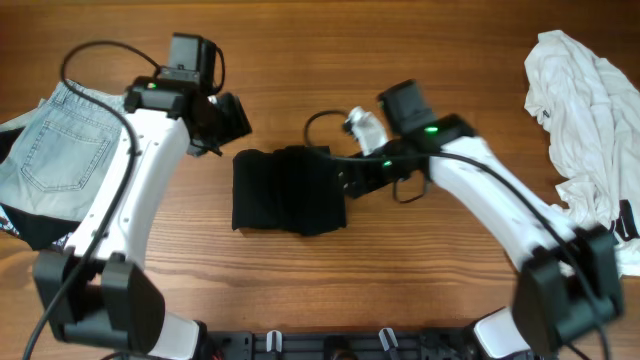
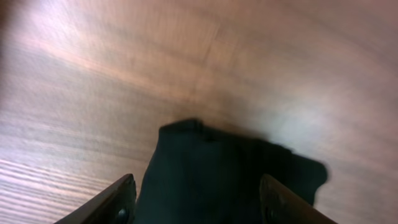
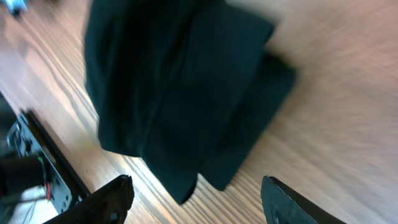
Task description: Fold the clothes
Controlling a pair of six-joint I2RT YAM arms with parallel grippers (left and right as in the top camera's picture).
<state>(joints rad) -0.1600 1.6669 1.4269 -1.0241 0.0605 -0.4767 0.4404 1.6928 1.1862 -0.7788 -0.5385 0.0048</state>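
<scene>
- Nearest, at the near edge of the table: the bases of both arms, one toward each lower corner of the overhead view.
- Just past them, at mid-table: a black garment, folded into a thick, roughly square bundle. Flat on the wood, a little uneven along its near edge.
- At that bundle's right edge: the right gripper, held well above the table and pointing left at the cloth. Not touching it.
- From the right wrist: right gripper spread wide, fingers well apart with nothing between them. Black garment just ahead of the tips, its layers stacked, bare wood around it. Picture blurred.
- A little farther, off the bundle's far left corner: the left gripper, near the cloth but apart from it, angled down toward the table.
- From the left wrist: left gripper also spread, fingers holding nothing. Black garment between and beyond the two tips, not pinched. Blurred as well.
- Out at the left side: pale blue jeans, back pocket facing up, folded, at the edge of the picture. Beneath their near end, a dark cloth with white print.
- Out at the right side: white clothes in a crumpled, unfolded heap, well apart from the bundle and partly behind the right arm.
</scene>
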